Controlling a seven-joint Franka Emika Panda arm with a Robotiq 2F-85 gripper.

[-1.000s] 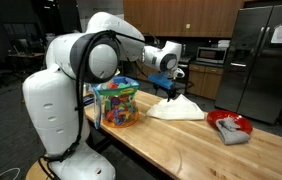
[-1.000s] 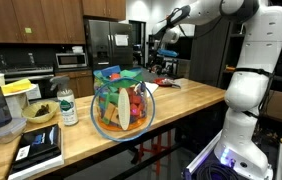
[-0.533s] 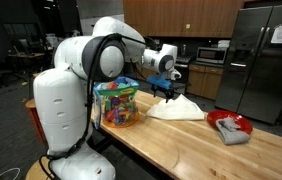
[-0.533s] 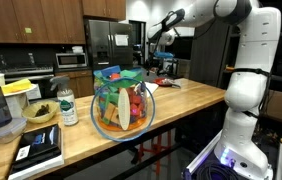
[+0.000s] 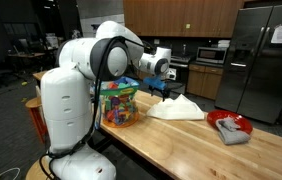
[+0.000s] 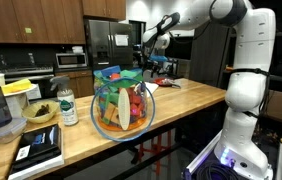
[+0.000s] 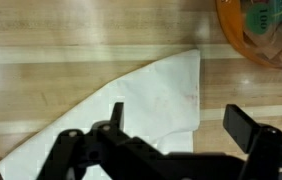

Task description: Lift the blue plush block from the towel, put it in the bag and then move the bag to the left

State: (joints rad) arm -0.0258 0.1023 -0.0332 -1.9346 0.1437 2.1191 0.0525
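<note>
The tool (image 7: 179,116) has slid from over the towel (image 7: 146,100) toward the bag (image 5: 121,105), wide open and empty, so moving the bag looks next.

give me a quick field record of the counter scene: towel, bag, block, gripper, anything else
table: wooden counter
towel: white, rumpled, on table
bag: upright beside towel, coloured pieces inside
block: the one meant not made out for certain in any view
gripper: above towel, fingers open, nothing between them
bowl: red, beyond towel from bag, grey cloth with it
</note>
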